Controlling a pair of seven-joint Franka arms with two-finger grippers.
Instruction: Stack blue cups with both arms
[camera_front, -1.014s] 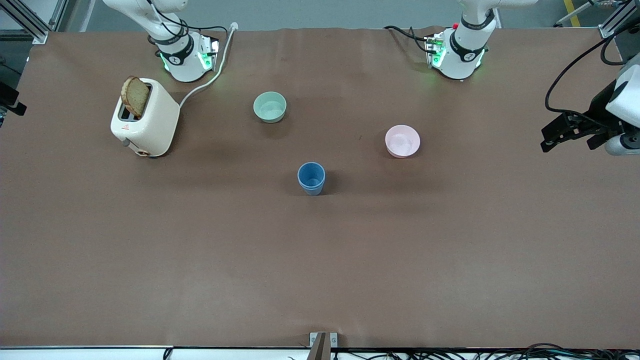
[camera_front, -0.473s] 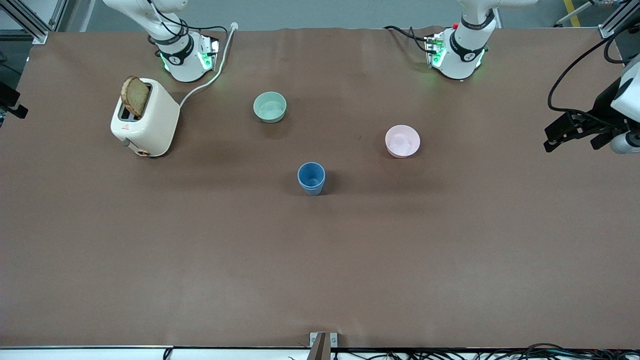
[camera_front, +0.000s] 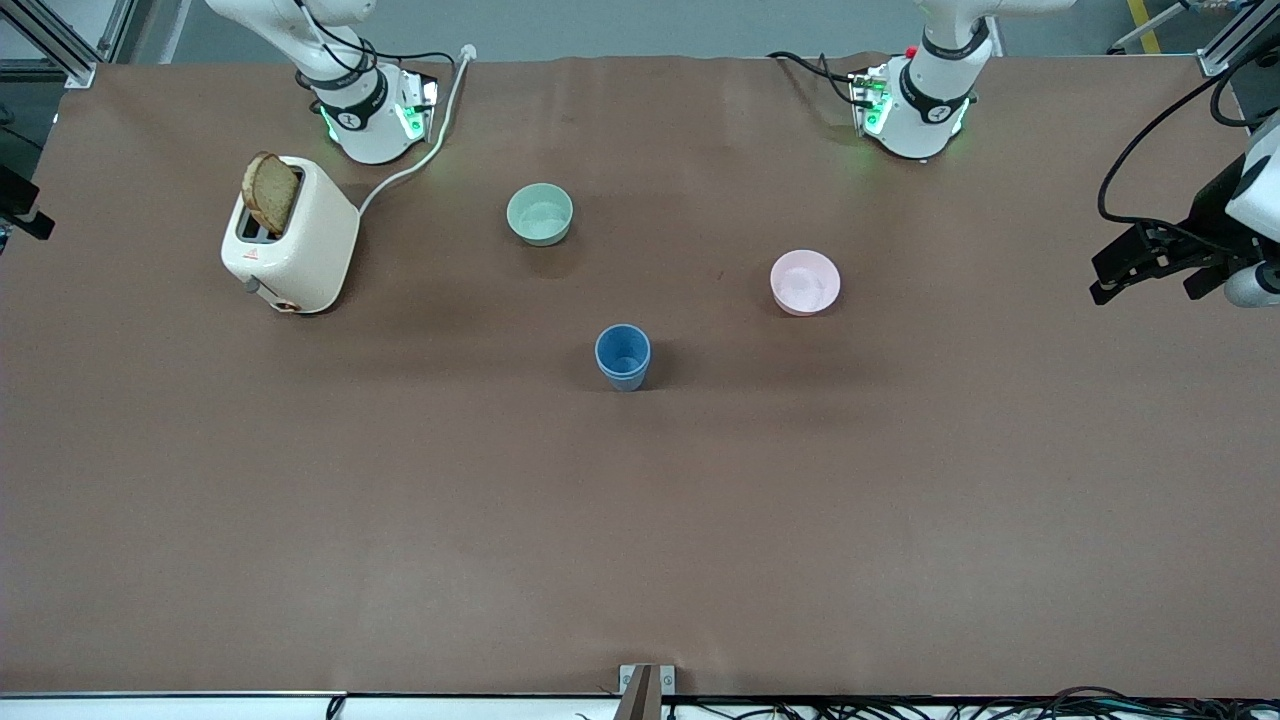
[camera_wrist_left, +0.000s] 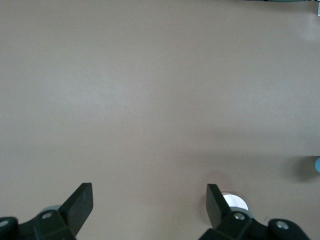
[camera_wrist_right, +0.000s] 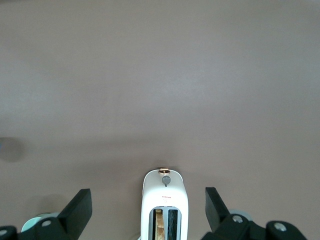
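The two blue cups (camera_front: 622, 356) stand nested, one inside the other, upright near the middle of the table. A sliver of them shows at the edge of the left wrist view (camera_wrist_left: 318, 164). My left gripper (camera_front: 1142, 280) hangs open and empty over the left arm's end of the table, far from the cups; its fingers (camera_wrist_left: 80, 201) are spread wide over bare table. My right gripper (camera_wrist_right: 148, 197) is open and empty above the toaster; only a dark bit of it (camera_front: 20, 205) shows at the front view's edge.
A cream toaster (camera_front: 293, 240) with a slice of bread in it stands near the right arm's base, also in the right wrist view (camera_wrist_right: 165, 205). A mint-green bowl (camera_front: 540, 213) and a pale pink bowl (camera_front: 805, 281) sit farther from the camera than the cups.
My left gripper has stayed in place over the left arm's end of the table. The cups and bowls have not moved.
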